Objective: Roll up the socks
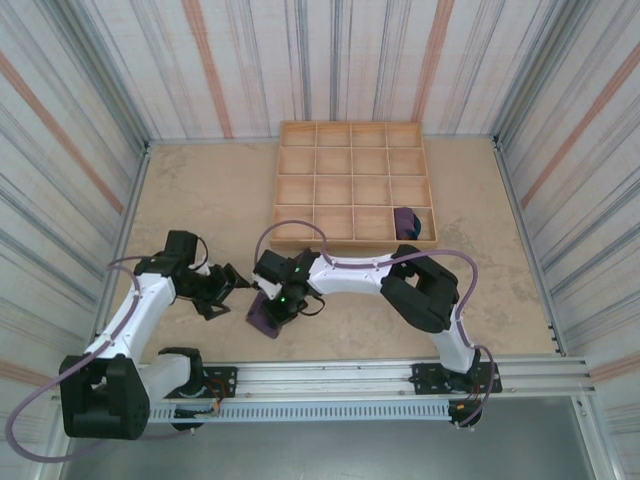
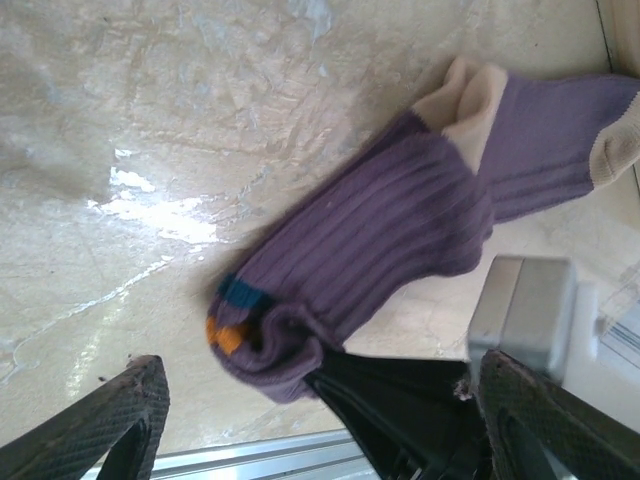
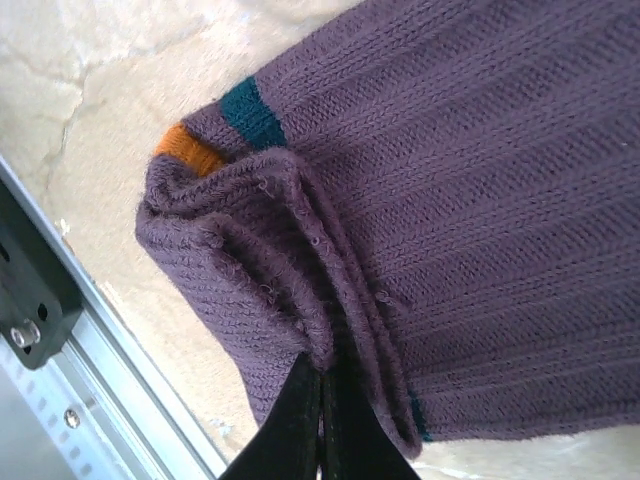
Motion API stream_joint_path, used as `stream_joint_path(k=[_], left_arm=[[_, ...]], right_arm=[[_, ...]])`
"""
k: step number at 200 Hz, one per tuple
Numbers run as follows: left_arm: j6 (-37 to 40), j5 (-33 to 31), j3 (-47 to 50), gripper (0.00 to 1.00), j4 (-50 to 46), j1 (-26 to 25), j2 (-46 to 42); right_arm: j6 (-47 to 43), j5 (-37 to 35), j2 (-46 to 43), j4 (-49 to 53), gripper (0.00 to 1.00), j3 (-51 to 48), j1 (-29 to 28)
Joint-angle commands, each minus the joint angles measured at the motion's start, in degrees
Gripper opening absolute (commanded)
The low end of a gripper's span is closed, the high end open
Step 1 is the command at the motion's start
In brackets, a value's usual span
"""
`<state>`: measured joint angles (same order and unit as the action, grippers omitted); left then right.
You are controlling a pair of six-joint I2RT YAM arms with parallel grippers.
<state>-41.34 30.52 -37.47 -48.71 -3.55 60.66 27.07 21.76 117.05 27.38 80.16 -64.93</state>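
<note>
The socks (image 2: 400, 215) lie flat on the table as one purple ribbed strip with peach ends at the far right. Their near end is folded over, with an orange and teal band (image 2: 232, 318) showing. My right gripper (image 3: 322, 368) is shut on that folded purple edge (image 3: 260, 260), and its black fingers (image 2: 400, 410) reach in from below. In the top view it sits at the socks' end (image 1: 264, 320) in front of the arms. My left gripper (image 2: 320, 372) is open, its pads (image 2: 120, 415) wide on either side of the fold and not touching it. It stands just left of the socks (image 1: 226, 286).
A wooden compartment tray (image 1: 352, 185) stands at the back centre, with a rolled purple bundle (image 1: 405, 222) in its near right compartment. The metal rail (image 1: 400, 375) runs along the table's near edge, close to the socks' folded end. Striped walls enclose the table.
</note>
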Motion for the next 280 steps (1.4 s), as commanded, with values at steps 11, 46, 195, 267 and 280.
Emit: stream_joint_path(k=[11, 46, 195, 267, 280], left_arm=[[-0.6, 0.6, 0.7, 0.82, -2.6, -1.3, -1.9], [-2.4, -0.6, 1.4, 0.78, -2.6, -4.0, -2.7], [-19.1, -11.2, 10.2, 0.43, 7.2, -16.3, -7.2], [-22.6, -12.4, 11.4, 0.37, 9.4, -19.8, -8.2], [-23.3, -12.6, 12.0, 0.38, 9.2, -20.1, -9.7]], right_arm=[[2.2, 0.9, -0.5, -0.3, 0.00, -0.5, 0.0], [2.6, 1.4, 0.3, -0.3, 0.00, -0.1, 0.0], [5.8, 7.5, 4.3, 5.6, 0.00, 4.6, 3.3], [6.0, 8.4, 5.1, 6.1, 0.00, 5.3, 3.7], [6.1, 8.6, 5.3, 6.5, 0.00, 5.7, 3.8]])
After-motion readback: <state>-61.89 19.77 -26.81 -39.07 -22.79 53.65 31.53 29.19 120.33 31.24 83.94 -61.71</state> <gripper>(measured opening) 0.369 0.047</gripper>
